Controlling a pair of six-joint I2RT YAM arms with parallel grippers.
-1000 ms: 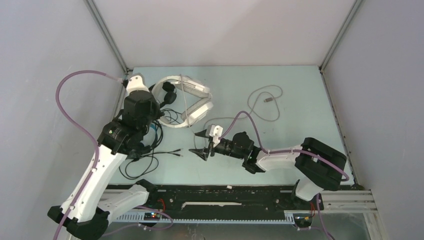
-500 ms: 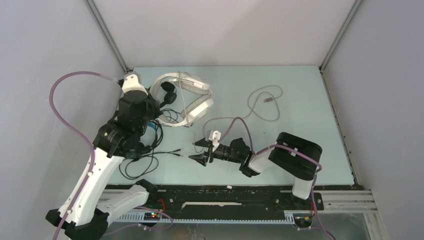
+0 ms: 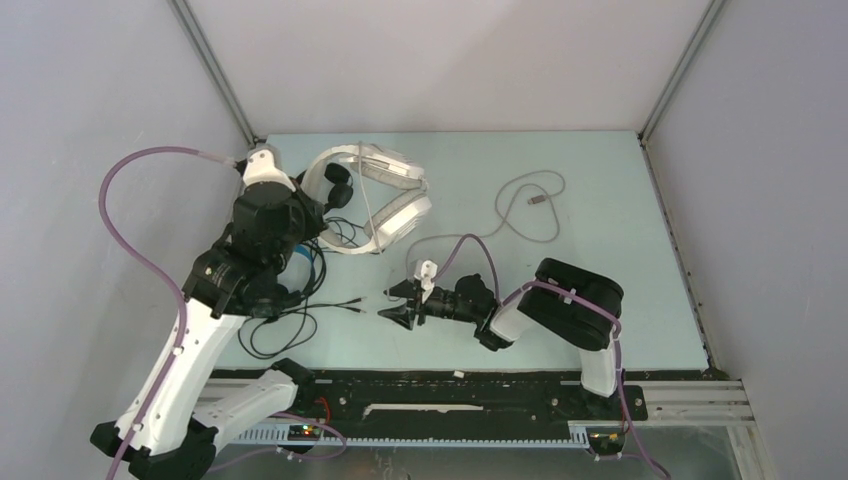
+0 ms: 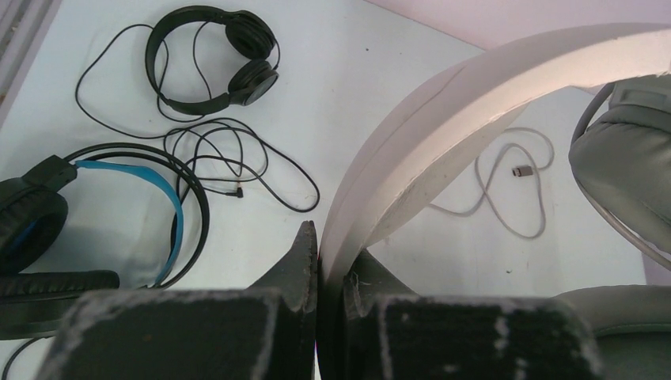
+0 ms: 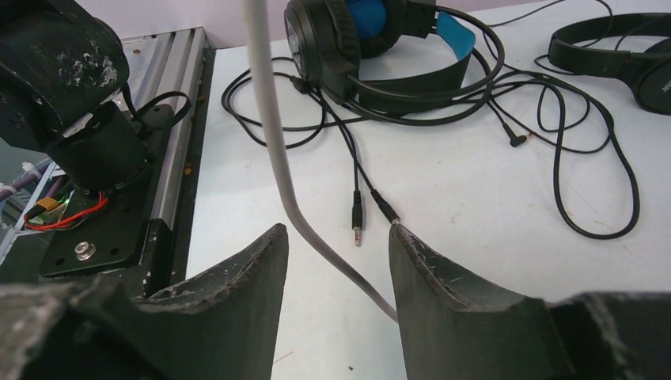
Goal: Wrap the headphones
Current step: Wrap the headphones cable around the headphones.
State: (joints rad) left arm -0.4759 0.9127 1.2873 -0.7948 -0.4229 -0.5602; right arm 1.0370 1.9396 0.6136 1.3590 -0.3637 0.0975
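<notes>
Left gripper [image 4: 329, 252] is pinched tight on the white headset's [image 3: 400, 213] band at the table's [image 3: 620, 200] back-left, while the right gripper [image 5: 336, 233] gapes wide around its pale cable [image 5: 269, 119]. That loose cable could slide out, I'd guess, since nothing grips it; the right arm lies low, folded, reaching leftward.

The flat, pale blue-green desk [image 3: 600, 280] carries a small, slim black headset [image 4: 253, 77] at its far left. A bulkier black headset with a blue-lined headband [image 5: 340, 47] lies nearer the arm bases. Thin black cables with jack plugs [image 5: 357, 215] sprawl beside both. The white headset's pale grey looped cable [image 3: 538, 200] lies to the right.
</notes>
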